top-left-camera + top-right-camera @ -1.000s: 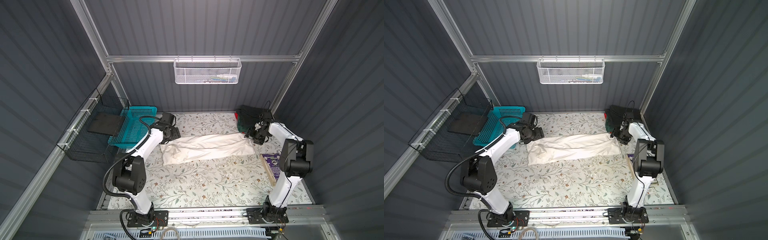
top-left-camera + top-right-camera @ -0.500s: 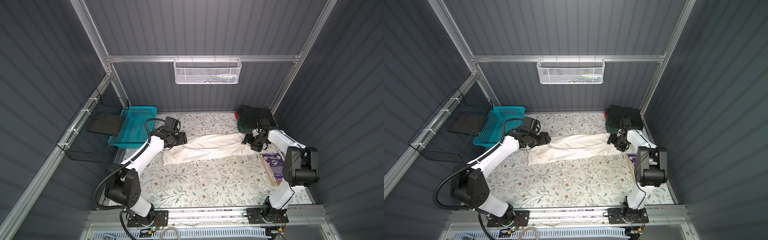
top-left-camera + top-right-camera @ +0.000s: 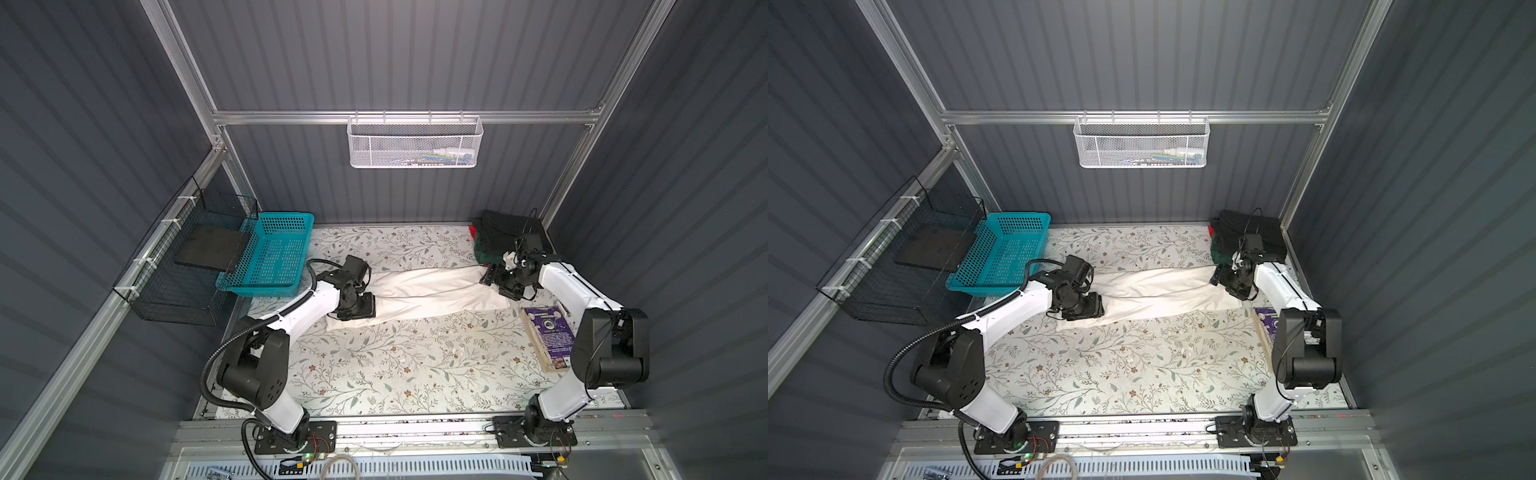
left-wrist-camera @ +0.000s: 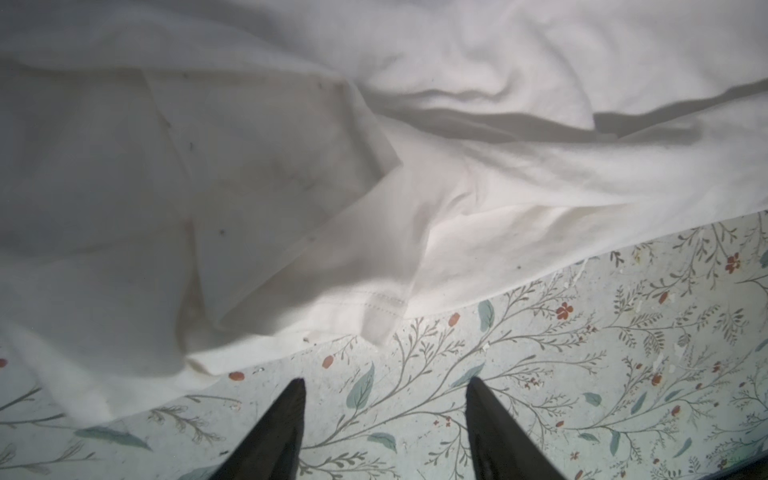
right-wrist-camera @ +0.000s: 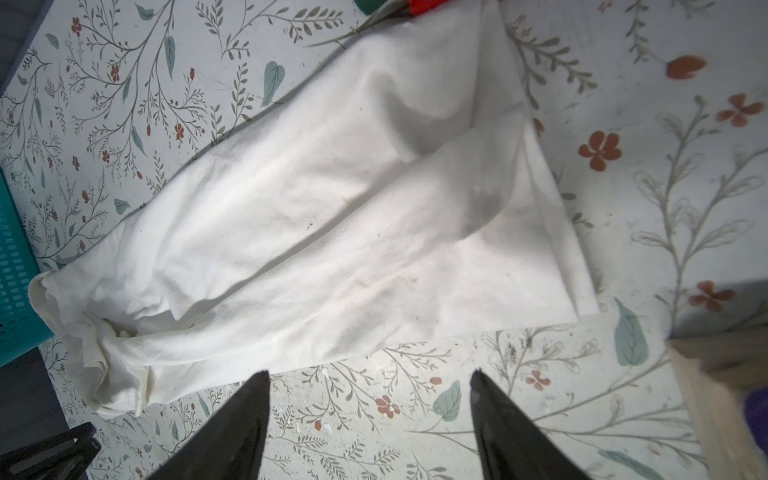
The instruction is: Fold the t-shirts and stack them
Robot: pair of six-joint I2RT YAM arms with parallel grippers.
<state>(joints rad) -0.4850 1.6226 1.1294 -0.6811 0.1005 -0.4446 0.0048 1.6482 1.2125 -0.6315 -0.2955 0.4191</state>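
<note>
A large off-white cotton t-shirt lies folded into a long, rumpled strip running left to right across the far middle, its left end bunched. Its right end touches a stack of folded shirts in the far right corner: a black shirt on top, a dark green shirt beneath, and a red shirt showing only an edge.

t-shirt: soft matt cloth | table covering: smooth print | basket: perforated plastic

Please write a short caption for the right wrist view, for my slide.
Open right end effector over the floral table covering, facing the off-white t-shirt folded into a long strip.
</note>
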